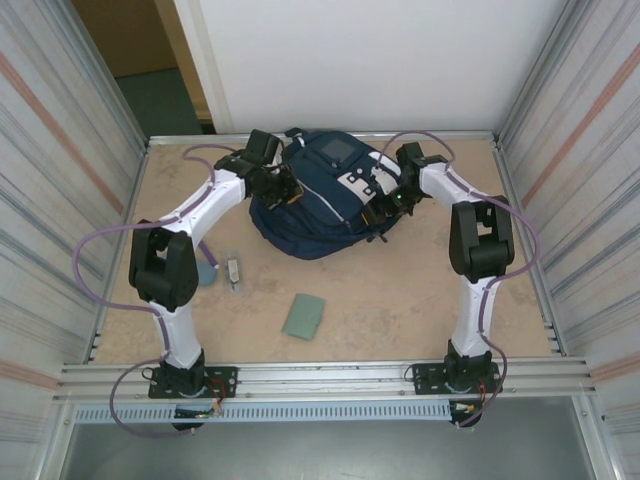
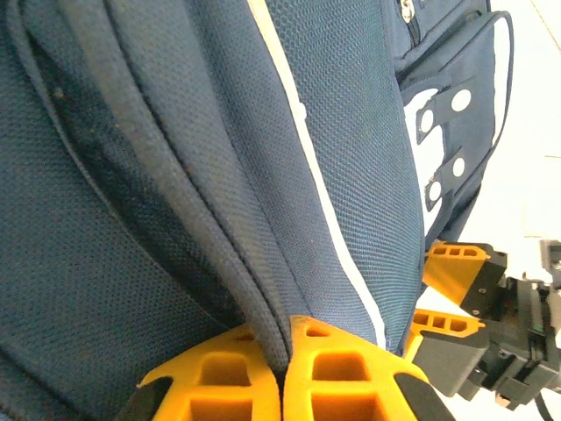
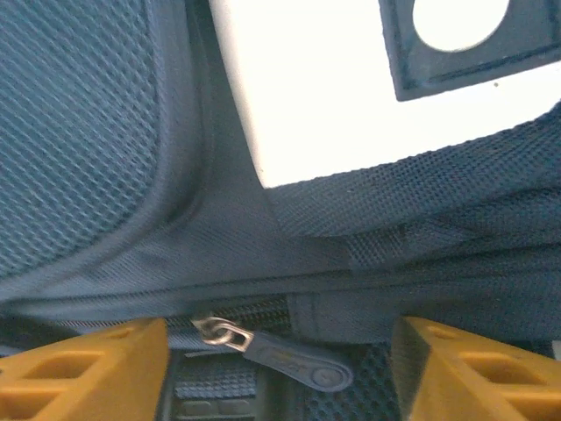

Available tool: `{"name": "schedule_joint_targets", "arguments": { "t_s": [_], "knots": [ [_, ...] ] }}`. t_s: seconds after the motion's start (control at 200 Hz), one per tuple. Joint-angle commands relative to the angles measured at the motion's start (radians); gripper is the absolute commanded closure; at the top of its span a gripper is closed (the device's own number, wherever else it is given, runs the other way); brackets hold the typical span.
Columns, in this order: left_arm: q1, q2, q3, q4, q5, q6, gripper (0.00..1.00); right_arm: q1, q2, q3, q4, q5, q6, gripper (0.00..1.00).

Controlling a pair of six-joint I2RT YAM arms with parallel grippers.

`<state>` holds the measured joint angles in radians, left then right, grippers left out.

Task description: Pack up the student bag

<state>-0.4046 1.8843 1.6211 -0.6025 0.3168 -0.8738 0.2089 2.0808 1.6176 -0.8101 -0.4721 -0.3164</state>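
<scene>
From above, the student bag (image 1: 322, 200) lies at the far middle of the table (image 1: 420, 290), with my two arms curving in on either side of it. My left gripper (image 1: 283, 190) is pressed against the bag's left flank and my right gripper (image 1: 385, 207) against its right flank, by the white buckle patch (image 1: 356, 183). On the bare table nearer my bases lie a flat green card (image 1: 304, 316) and a small pale object (image 1: 234, 272), well apart from the bag.

At my left wrist, navy mesh fabric rises in front of me and a thin white stripe (image 2: 307, 158) runs down toward my orange fingers (image 2: 346, 373). They are pinched together on a ridge of the bag's seam, which disappears between them. My other gripper shows at the right edge, beyond the bag's side.

At my right wrist, the bag is close against the camera, the white patch up top and a zip line running across below it. My jaws stand apart, one orange finger (image 3: 88, 368) at each lower corner. The zipper pull (image 3: 282, 357) lies in the gap between them, and neither finger touches it.
</scene>
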Motion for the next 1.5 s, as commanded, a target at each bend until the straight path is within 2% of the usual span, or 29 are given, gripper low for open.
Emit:
{"name": "schedule_joint_targets", "arguments": {
  "t_s": [0.0, 0.13, 0.356, 0.506, 0.626, 0.767, 0.992, 1.248, 1.493],
  "knots": [
    [0.01, -0.085, 0.006, 0.038, 0.072, -0.002, 1.0, 0.004, 0.007, -0.008, -0.084, 0.0, -0.058, 0.42],
    [0.022, -0.077, 0.013, 0.043, 0.088, -0.002, 1.0, -0.006, -0.026, -0.034, -0.052, -0.066, -0.062, 0.67],
    [0.041, -0.063, 0.001, 0.046, 0.11, 0.0, 1.0, -0.006, -0.093, -0.086, 0.01, -0.119, -0.057, 0.87],
    [0.05, -0.051, -0.022, 0.082, 0.11, -0.013, 1.0, -0.006, -0.127, -0.094, 0.012, -0.151, -0.052, 0.9],
    [0.056, -0.045, -0.03, 0.088, 0.111, -0.012, 1.0, 0.004, -0.147, -0.1, 0.014, -0.132, -0.038, 1.0],
    [0.062, -0.049, -0.06, 0.114, 0.089, -0.039, 1.0, 0.06, -0.164, -0.107, 0.0, 0.028, 0.029, 1.0],
    [0.079, -0.059, -0.157, 0.2, 0.079, -0.099, 1.0, 0.167, -0.115, 0.005, -0.263, 0.156, 0.141, 1.0],
    [0.093, -0.057, -0.197, 0.24, 0.106, -0.117, 1.0, 0.23, -0.079, 0.046, -0.386, 0.143, 0.159, 1.0],
    [0.074, -0.036, -0.199, 0.262, 0.123, -0.147, 1.0, 0.278, -0.038, 0.089, -0.348, -0.054, 0.128, 1.0]
  ]
}}
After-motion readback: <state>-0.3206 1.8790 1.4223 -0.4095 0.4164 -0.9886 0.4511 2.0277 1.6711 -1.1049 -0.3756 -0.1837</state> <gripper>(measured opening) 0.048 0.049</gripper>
